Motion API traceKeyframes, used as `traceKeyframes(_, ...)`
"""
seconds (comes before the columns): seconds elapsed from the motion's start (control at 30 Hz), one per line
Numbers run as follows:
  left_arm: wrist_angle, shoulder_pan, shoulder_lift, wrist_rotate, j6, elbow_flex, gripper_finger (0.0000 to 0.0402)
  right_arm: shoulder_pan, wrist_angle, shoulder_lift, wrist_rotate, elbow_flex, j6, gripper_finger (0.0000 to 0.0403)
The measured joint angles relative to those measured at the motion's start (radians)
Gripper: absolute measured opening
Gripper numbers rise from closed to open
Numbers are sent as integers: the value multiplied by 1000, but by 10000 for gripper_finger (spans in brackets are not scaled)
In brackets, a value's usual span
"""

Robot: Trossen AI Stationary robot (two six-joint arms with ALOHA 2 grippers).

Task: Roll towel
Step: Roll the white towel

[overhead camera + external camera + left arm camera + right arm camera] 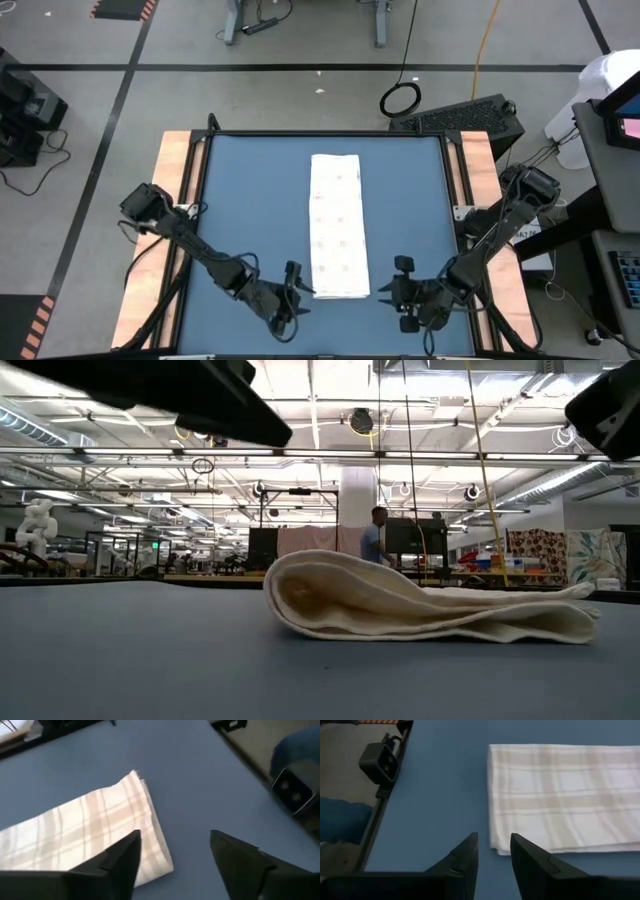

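The towel (336,225) is a white cloth with a faint beige plaid, folded into a long narrow strip that lies flat on the blue table, running from far to near. Its near end (400,610) shows several stacked layers in the low view. My left gripper (292,290) is open, just left of the towel's near end (145,845), above the table. My right gripper (400,290) stands open with a narrow gap, just right of the near end (500,842). Neither touches the towel.
The blue table top (250,200) is framed by wooden side rails (170,200). A small black camera (380,762) sits at the table's near edge. A person (373,535) stands far off in the room behind the table.
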State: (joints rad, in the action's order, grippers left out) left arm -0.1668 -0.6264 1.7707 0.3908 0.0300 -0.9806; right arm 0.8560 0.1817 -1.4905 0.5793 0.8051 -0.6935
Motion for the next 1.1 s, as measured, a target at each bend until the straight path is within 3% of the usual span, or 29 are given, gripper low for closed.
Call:
traceKeyframes(0.13, -26, -9, 39, 52, -88, 0, 299, 3, -69, -47, 4, 0, 17, 105)
traceKeyframes(0.27, -34, -11, 74, 55, -188, 0, 317, 2, -98, -69, 50, 0, 34, 105)
traceKeyframes(0.47, -39, -7, 137, 90, -369, 1, 290, 1, -109, -80, 81, 0, 41, 105)
traceKeyframes(0.57, -26, -6, 146, 142, -386, 0, 270, 1, -104, -80, 88, 0, 42, 105)
traceKeyframes(0.73, -19, 10, 147, 144, -426, -2, 250, 1, -102, -80, 103, 0, 41, 105)
traceKeyframes(1.1, 22, 35, 147, 46, -564, -24, 246, 1, -97, -80, 106, 0, 17, 105)
